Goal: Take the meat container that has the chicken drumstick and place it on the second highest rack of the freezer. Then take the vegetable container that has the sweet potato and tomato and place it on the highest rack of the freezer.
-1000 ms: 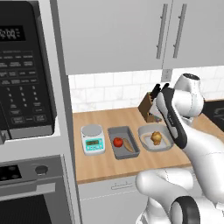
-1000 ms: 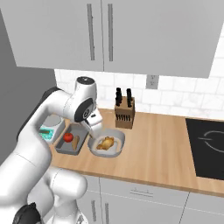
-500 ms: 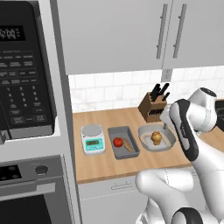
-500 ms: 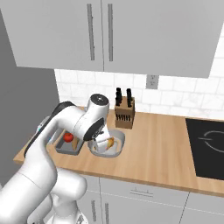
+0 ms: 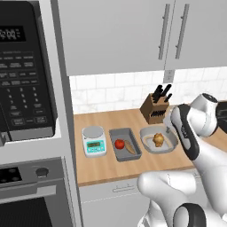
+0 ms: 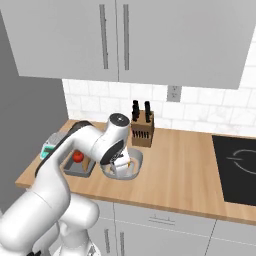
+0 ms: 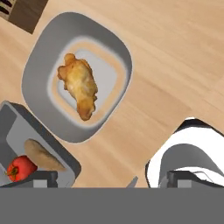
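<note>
The meat container (image 7: 109, 39) is a rounded grey dish holding the golden chicken drumstick (image 7: 81, 85), and it lies directly under my hand. My gripper (image 7: 113, 180) hangs open above the counter just beside that dish's rim, with nothing between its fingers. In the right base view the gripper (image 6: 121, 161) hovers over the meat container (image 6: 134, 170). The vegetable container (image 5: 125, 144) is a rectangular grey tray with a tomato (image 5: 119, 143) and a sweet potato (image 5: 129, 146). It sits just left of the meat container (image 5: 146, 137).
A wooden knife block (image 5: 154, 108) stands behind the dish against the tiled wall. A small kitchen scale (image 5: 94, 141) sits left of the tray. A black cooktop (image 6: 237, 170) lies at the right of the counter. A microwave (image 5: 24, 75) and oven stand at the left.
The arm has folded over to the right and brought the hand down over the meat container. The gripper has stayed open and both containers have stayed put.
</note>
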